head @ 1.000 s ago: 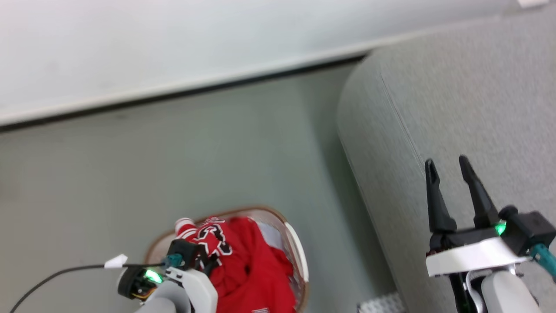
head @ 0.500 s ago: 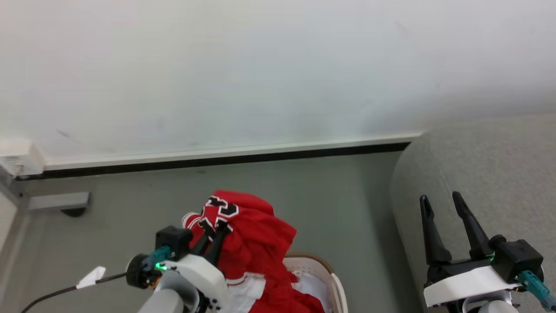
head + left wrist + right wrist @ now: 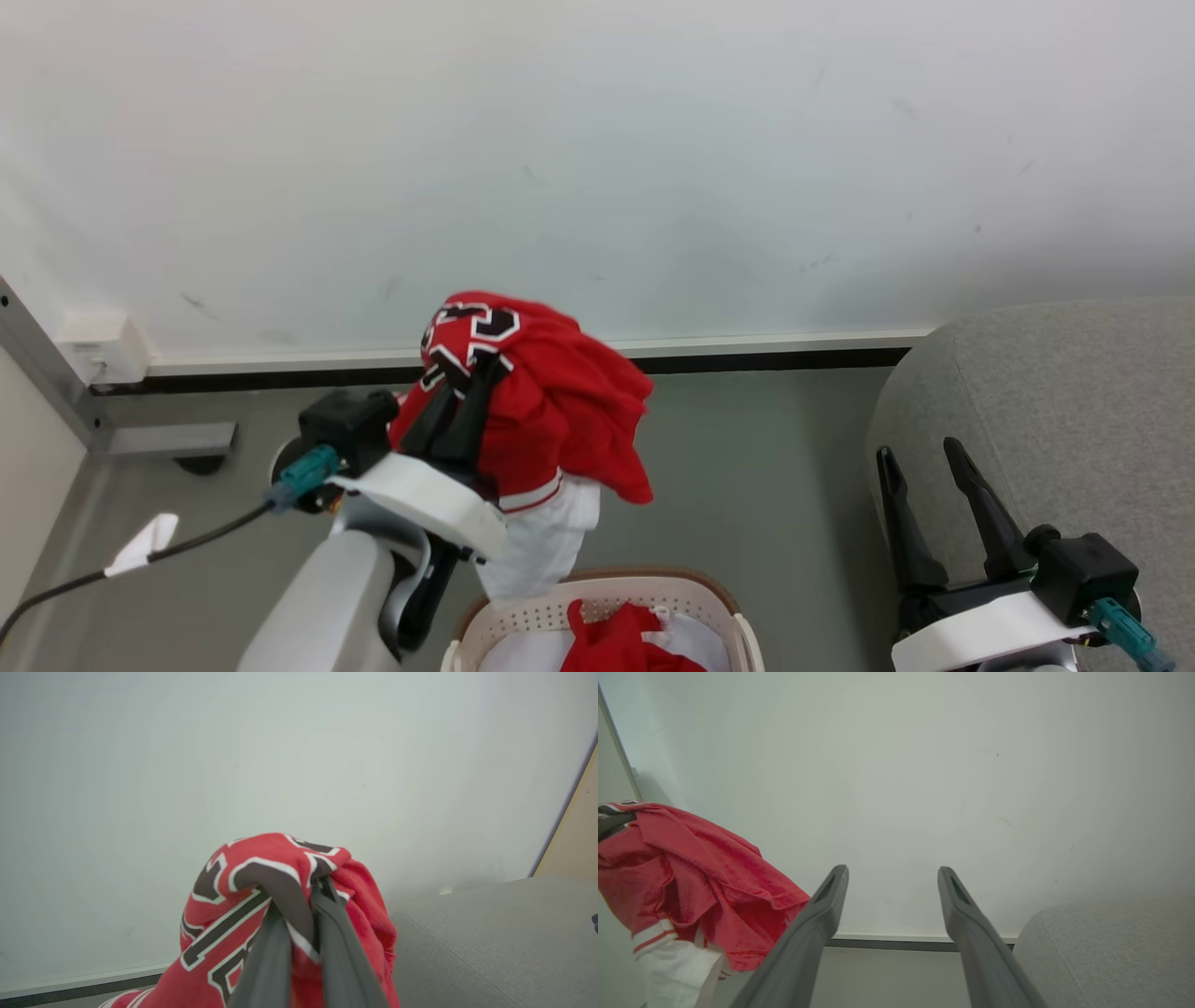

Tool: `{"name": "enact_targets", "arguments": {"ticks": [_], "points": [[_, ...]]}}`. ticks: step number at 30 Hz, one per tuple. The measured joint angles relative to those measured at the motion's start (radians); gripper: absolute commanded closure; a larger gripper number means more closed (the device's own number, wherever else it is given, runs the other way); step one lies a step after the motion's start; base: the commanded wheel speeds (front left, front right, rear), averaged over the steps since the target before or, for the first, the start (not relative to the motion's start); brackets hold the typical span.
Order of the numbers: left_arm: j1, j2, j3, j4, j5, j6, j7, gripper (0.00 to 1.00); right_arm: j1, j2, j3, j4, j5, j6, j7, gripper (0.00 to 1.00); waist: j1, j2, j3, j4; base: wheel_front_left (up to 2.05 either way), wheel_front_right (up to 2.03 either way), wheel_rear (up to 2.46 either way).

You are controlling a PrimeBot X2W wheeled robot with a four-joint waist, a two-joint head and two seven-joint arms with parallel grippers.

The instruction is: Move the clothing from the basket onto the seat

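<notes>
Clothing (image 3: 560,411) hangs long-axis downward above the basket (image 3: 523,621), its bunched top clamped between the pinched fingers of the left gripper (image 3: 481,366). It is red with black-and-white lettering, striped trim and a white panel lowest. The left arm reaches up toward the wall (image 3: 653,140); the right gripper (image 3: 918,450) stands spread, empty, beside the seat (image 3: 1055,392).
</notes>
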Motion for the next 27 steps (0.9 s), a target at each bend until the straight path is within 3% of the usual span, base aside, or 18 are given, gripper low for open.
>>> {"name": "enact_targets", "arguments": {"ticks": [15, 27], "points": [[-0.026, 0.01, 0.0, -0.149, -0.032, 0.011, 0.046, 1.0, -0.001, -0.001, 0.091, 0.004, 0.026, 0.0, 0.0, 0.0, 0.0001, 0.0001, -0.009, -0.017, 0.0, 0.0, 0.0], [-0.031, -0.015, -0.059, -0.155, -0.042, 0.01, 0.057, 1.0, -0.099, -0.045, 0.403, 0.013, 0.086, 0.0, 0.0, 0.0, 0.0001, 0.0, 0.002, 0.025, 0.0, 0.0, 0.0]]}}
